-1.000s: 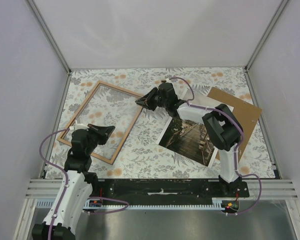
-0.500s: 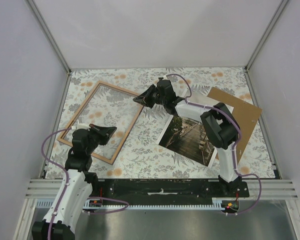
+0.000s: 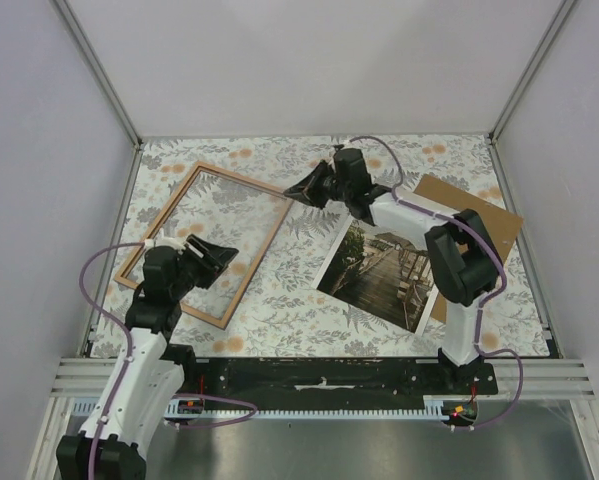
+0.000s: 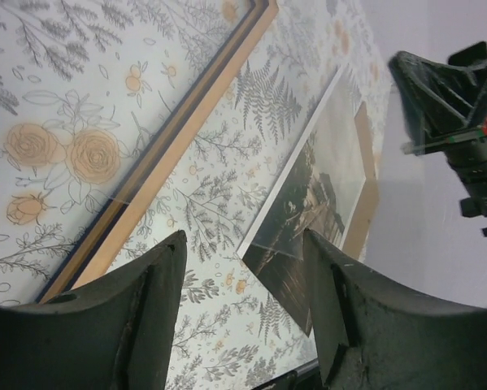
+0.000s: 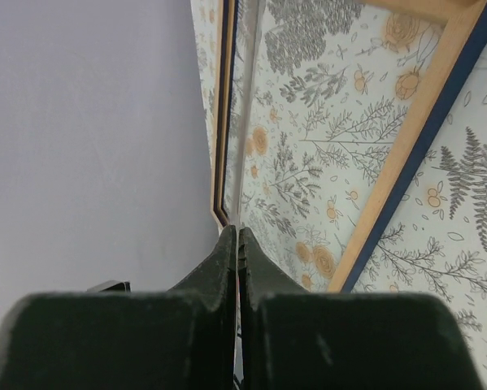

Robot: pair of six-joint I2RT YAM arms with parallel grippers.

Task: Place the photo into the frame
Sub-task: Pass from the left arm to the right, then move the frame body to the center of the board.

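Left gripper point(image 3: 219, 260) has just sprung open over the thin-rimmed light-brown wooden frame point(image 3: 244, 180). Right gripper point(image 3: 301, 190), now at its far corner, is clenched. Sepia pier photo print point(image 3: 379, 275) lies beside the frame, not yet inserted.

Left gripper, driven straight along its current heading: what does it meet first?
Probably the clear sheet held by the right gripper; depth is unclear.

Frame point(image 3: 247, 181) left on table point(image 3: 299, 300); photo point(image 3: 384, 275) right, far corner overlapping backing board point(image 3: 484, 220).
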